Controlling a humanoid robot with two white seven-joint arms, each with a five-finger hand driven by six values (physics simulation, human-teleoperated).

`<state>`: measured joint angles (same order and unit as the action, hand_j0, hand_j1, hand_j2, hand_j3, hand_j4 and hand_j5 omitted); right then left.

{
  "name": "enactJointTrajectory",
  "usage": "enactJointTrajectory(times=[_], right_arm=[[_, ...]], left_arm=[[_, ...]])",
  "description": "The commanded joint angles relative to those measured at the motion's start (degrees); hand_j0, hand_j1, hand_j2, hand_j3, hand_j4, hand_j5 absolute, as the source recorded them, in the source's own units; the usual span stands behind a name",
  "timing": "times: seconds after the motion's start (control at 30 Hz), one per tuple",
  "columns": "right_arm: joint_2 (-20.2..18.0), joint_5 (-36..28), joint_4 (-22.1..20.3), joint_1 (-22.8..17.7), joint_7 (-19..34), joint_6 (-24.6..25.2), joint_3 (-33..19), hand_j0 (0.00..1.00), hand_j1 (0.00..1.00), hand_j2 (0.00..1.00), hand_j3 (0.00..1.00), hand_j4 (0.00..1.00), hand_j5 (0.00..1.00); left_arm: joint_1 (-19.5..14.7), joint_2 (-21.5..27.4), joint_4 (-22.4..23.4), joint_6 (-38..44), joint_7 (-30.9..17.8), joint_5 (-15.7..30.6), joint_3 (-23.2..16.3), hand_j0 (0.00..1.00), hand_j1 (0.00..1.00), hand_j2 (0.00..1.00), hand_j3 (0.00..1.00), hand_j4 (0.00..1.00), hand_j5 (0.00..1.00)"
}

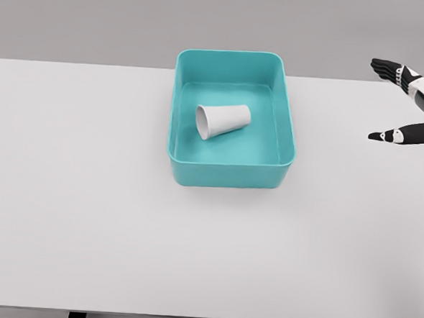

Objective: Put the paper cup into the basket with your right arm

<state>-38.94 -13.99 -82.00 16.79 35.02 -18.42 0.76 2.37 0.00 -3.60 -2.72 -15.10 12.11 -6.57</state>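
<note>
A white paper cup (222, 121) lies on its side inside the teal basket (229, 173), its mouth facing left and toward me. The basket stands on the white table a little behind the middle. My right hand (388, 101) hovers at the right edge of the head view, well to the right of the basket and apart from it. Its fingers (392, 70) are spread wide from the thumb and hold nothing. The left arm does not show.
The white table (86, 216) stretches across the whole view, with its front edge near the bottom. A plain grey wall stands behind the table.
</note>
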Motion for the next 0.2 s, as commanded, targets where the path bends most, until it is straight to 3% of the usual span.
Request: enactJointTrajectory(times=[0.0, 0.17], right_arm=[[0.8, -0.1, 0.0, 0.0, 0.0, -0.2, -0.1, 1.00, 1.00, 1.00, 1.00, 1.00, 1.00], [1.7, -0.1, -0.1, 0.4, 0.0, 0.1, -0.1, 1.00, 1.00, 1.00, 1.00, 1.00, 1.00]], left_arm=[[0.0, 0.0, 0.0, 0.0, 0.0, 0.0, 0.0, 1.00, 1.00, 1.00, 1.00, 1.00, 1.00], [0.0, 0.0, 0.0, 0.0, 0.0, 0.0, 0.1, 1.00, 1.00, 1.00, 1.00, 1.00, 1.00]])
